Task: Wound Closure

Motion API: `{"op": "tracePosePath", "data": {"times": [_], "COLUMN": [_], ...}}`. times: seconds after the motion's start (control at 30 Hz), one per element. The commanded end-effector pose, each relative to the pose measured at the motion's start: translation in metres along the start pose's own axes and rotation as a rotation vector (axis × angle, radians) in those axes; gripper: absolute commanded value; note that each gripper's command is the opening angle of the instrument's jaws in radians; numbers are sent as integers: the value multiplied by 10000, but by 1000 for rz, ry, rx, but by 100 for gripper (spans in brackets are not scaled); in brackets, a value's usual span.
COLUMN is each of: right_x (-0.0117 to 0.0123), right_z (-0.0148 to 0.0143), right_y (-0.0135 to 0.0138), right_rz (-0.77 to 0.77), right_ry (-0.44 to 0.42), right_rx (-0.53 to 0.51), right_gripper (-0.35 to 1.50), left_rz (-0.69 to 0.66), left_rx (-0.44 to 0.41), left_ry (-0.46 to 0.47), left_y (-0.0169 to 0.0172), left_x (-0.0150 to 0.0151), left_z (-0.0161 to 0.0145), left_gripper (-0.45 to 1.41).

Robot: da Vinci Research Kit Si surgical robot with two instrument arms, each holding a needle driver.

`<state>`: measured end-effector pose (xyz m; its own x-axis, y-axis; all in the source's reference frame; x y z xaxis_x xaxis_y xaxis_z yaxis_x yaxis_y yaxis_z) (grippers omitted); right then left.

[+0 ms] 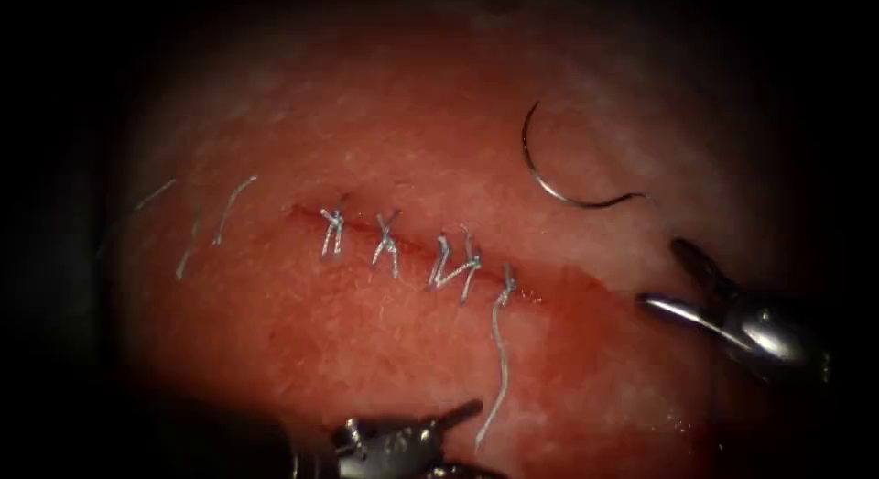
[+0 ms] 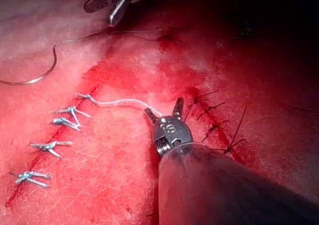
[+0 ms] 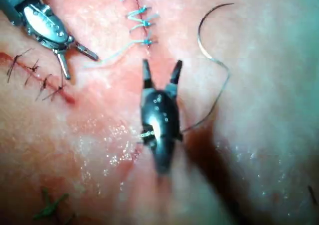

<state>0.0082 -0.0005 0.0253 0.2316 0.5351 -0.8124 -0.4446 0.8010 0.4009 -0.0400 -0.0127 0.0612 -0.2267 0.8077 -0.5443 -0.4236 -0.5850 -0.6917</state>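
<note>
Four knotted stitches (image 1: 412, 252) on the cut (image 1: 311, 215). Curved needle (image 1: 549, 181) lies free on the tissue (image 1: 394, 122), right of the cut. Left tool (image 1: 449, 417) and right tool (image 1: 678, 277): jaws spread, both empty. Thread tail (image 1: 499, 369) near the left tool, possibly touching. Three loose thread ends (image 1: 224, 213) far left.

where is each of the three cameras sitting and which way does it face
Endoscope: above and in front of the tissue, facing the cut; left claw and right claw enter the view, open.
Left wrist: on the left arm, looking along its shaft at its claw.
Right wrist: on the right arm, looking along its shaft at its claw.
Shared: all three show the needle lying loose on the tissue.
</note>
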Motion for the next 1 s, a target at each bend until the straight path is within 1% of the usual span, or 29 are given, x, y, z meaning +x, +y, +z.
{"op": "tracePosePath", "data": {"times": [0.03,0.07,0.1,0.17,0.2,0.23,0.27,0.37,0.43,0.47,0.5,0.53,0.57,0.77,0.93,0.97,1.0], "right_x": [-8,-8,-8,-8,-7,-7,-6,-6,-6,-6,-6,-6,-5,-5,-4,-4,-3], "right_z": [4,5,5,6,7,8,10,11,11,11,12,12,13,14,15,16,17], "right_y": [-13,-13,-15,-16,-18,-19,-21,-22,-23,-23,-23,-23,-25,-28,-31,-32,-33], "right_rz": [5,5,5,5,5,6,6,6,6,6,7,7,7,7,7,8,8], "right_ry": [0,0,0,0,-3,-3,-5,-5,-5,-5,-5,-5,-5,-7,-7,-11,-11], "right_rx": [4,4,3,3,2,1,1,0,0,0,-1,-1,-1,-1,-2,-5,-5], "right_gripper": [135,135,135,135,135,135,136,136,136,136,136,136,136,138,140,140,140], "left_rz": [-3,-1,1,2,-2,24,38,38,38,37,36,36,45,48,66,68,69], "left_rx": [2,9,38,44,66,90,125,132,134,136,143,143,129,101,99,98,99], "left_ry": [-5,-4,1,2,5,7,10,11,15,9,4,4,-4,-31,-66,-72,-75], "left_y": [8,7,3,0,-6,-11,-18,-21,-21,-20,-16,-16,-8,6,6,4,3], "left_x": [-12,-12,-13,-14,-15,-16,-19,-21,-22,-22,-22,-22,-23,-25,-26,-28,-29], "left_z": [4,5,8,9,10,10,10,8,8,8,9,9,10,11,9,8,8], "left_gripper": [32,32,29,29,29,31,37,36,29,22,9,9,-10,-16,-20,-37,-45]}}
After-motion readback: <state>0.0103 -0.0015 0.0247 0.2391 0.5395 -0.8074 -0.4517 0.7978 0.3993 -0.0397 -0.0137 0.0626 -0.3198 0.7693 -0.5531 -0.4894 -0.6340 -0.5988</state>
